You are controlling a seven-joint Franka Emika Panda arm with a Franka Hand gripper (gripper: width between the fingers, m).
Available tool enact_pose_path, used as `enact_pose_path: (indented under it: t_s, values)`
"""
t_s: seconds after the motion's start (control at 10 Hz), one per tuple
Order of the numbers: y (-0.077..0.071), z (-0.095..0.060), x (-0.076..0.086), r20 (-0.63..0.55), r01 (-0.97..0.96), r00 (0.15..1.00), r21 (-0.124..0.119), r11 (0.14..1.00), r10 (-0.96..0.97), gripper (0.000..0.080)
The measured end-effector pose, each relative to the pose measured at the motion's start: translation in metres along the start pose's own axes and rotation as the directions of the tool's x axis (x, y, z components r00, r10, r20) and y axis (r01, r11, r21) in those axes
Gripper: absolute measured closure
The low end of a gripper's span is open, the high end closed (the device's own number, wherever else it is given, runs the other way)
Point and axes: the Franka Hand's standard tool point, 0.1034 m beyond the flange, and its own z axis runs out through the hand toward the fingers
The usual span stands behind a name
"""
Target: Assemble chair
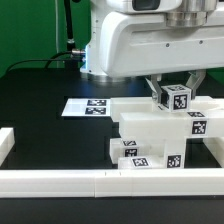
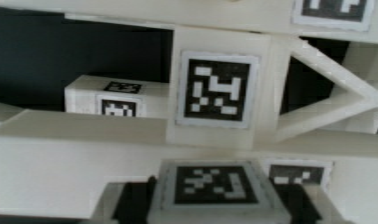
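My gripper point(image 1: 176, 92) is shut on a small white cube point(image 1: 177, 99) with a black-and-white tag. It holds the cube just above the cluster of white chair parts. The blocky seat point(image 1: 150, 132) lies below it, with tagged pieces along its near side point(image 1: 135, 160). A flat frame part point(image 1: 199, 126) lies at the exterior view's right. In the wrist view the held cube point(image 2: 214, 185) sits between the dark fingers point(image 2: 143, 203). Beyond it lie the flat frame with its tagged post point(image 2: 218, 88) and slanted struts, and another small cube point(image 2: 115, 96).
The marker board point(image 1: 88, 106) lies flat on the black table behind the parts. A long low white border rail point(image 1: 90, 181) runs along the near edge and turns up the exterior view's left point(image 1: 6, 143). Cables hang at the back.
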Motion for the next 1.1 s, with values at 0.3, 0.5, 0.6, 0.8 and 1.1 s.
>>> enact_pose_path:
  t_s: [0.3,0.5,0.6,0.8,1.1]
  values:
    - [0.0007,-0.0002,0.0019,-0.009,0.0,1.0,-0.003,1.0,0.0,0.052]
    - [0.0014,-0.0005,0.0032,-0.019,0.0,1.0,-0.006,1.0,0.0,0.052]
    - [0.0014,-0.0005,0.0032,-0.019,-0.001,1.0,-0.006,1.0,0.0,0.052]
    - [0.0014,-0.0005,0.0032,-0.019,-0.001,1.0,-0.006,1.0,0.0,0.052]
    - [0.0014,-0.0005,0.0032,-0.019,-0.013,1.0,-0.006,1.0,0.013,0.052]
